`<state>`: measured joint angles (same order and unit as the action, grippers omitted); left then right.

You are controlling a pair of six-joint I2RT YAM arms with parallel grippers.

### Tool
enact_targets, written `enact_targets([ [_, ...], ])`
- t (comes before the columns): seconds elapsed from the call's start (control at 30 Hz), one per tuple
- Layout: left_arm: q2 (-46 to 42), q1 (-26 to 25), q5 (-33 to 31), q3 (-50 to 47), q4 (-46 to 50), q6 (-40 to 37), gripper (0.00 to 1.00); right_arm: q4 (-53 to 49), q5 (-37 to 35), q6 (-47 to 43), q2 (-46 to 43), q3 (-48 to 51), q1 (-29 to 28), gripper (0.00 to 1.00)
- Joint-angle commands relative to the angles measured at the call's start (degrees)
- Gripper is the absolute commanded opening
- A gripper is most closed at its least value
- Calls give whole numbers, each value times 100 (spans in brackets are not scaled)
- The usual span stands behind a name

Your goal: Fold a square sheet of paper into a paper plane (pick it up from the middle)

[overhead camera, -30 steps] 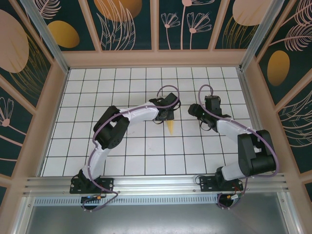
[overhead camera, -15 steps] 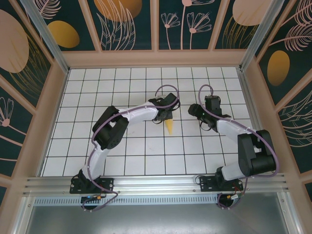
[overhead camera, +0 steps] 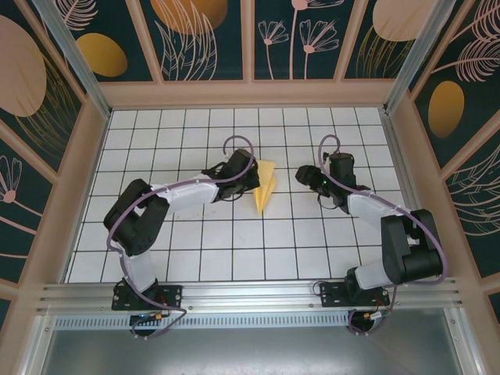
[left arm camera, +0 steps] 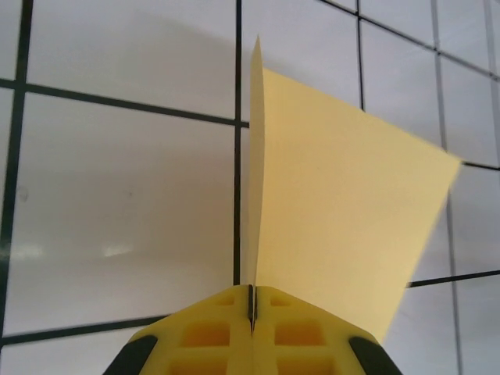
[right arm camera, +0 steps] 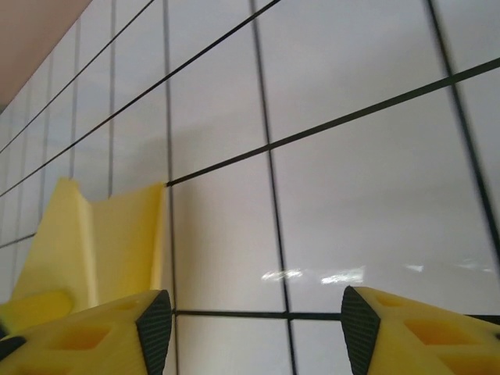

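The yellow paper plane (overhead camera: 266, 187) lies as a narrow pointed dart near the middle of the white grid table, its tip toward the near side. My left gripper (overhead camera: 253, 183) reaches it from the left and is shut on its centre crease. In the left wrist view the jaws (left arm camera: 251, 295) pinch the upright fold while one wing of the paper plane (left arm camera: 344, 226) spreads to the right. My right gripper (overhead camera: 305, 178) stands about one tile to the right of the plane, open, with nothing between its fingers. From the right wrist, the right gripper (right arm camera: 256, 328) faces bare tiles with the paper plane (right arm camera: 101, 234) at the left.
The white grid table (overhead camera: 195, 250) is enclosed by tan rails and dark walls painted with orange ovals (overhead camera: 101, 53). Both arm bases sit on the metal rail (overhead camera: 250, 297) at the near edge.
My left gripper has shut on the plane's fold. The left arm has swung its elbow out to the left, uncovering the plane. My right gripper has narrowed a little and edged left.
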<state>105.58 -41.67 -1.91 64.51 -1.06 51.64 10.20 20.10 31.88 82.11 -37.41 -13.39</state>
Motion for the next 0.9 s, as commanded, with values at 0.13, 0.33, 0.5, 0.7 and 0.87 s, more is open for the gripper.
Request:
enact_targets([
  [0.13,34,220,1158,-910,-2366,453,0,126,558,160,98,-210,-891,49],
  [0.33,192,251,1244,-1259,-2728,535,0,-16,439,263,543,-398,-1311,37],
  [0.5,328,286,1314,-1444,-2920,584,0,-38,477,286,863,-551,-1459,37],
  [0.7,441,307,1373,-1501,-3014,616,0,-352,526,257,1181,-739,-1555,38],
  [0.87,518,302,1395,-1503,-3056,629,0,-461,533,264,1306,-742,-1613,41],
])
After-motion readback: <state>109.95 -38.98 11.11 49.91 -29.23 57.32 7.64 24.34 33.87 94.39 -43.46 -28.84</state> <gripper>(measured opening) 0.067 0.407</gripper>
